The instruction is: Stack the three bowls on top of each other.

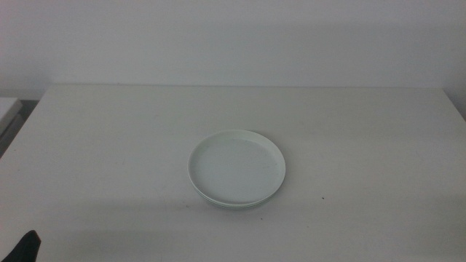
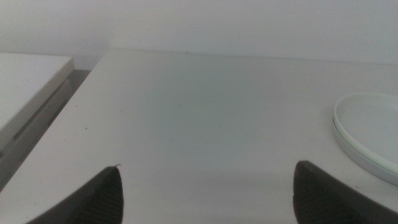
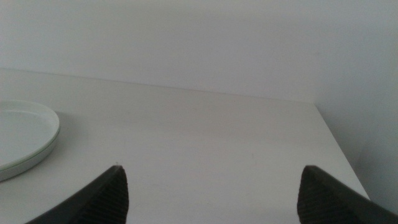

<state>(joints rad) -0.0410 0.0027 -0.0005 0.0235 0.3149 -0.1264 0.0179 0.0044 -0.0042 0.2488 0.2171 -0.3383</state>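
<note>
**Inspector A:** We find the bowls [image 1: 237,169] already nested in one pile near the middle of the counter [image 1: 109,145]. The white one sits on top; beneath it we make out a greenish rim and at least one more edge, but we cannot count three layers with certainty.

**Inspector B:** Agreed. The left end effector [image 2: 205,190] sits low at the near left corner of the counter, jaws spread wide with nothing between them. The pile lies ahead of it and off to its right, well apart.

**Inspector A:** The right end effector [image 3: 211,190] is likewise spread and empty. The pile lies ahead and to its left, also well apart.

**Inspector B:** On handling, we judge these to be light, stiff plastic, likely smooth and a little slippery. The low rim is the only sensible hold: one jaw inside, one outside, pinching the wall. A nested pile could slide if nudged sideways.

**Inspector A:** On views: the middle view shows the whole pile and only a dark tip of the left end effector at its bottom edge; the right one is absent there. Each wrist view shows the rim layering from the side more clearly, and the left one also shows a lower surface [image 2: 31,87] beyond the counter's left edge.
</note>
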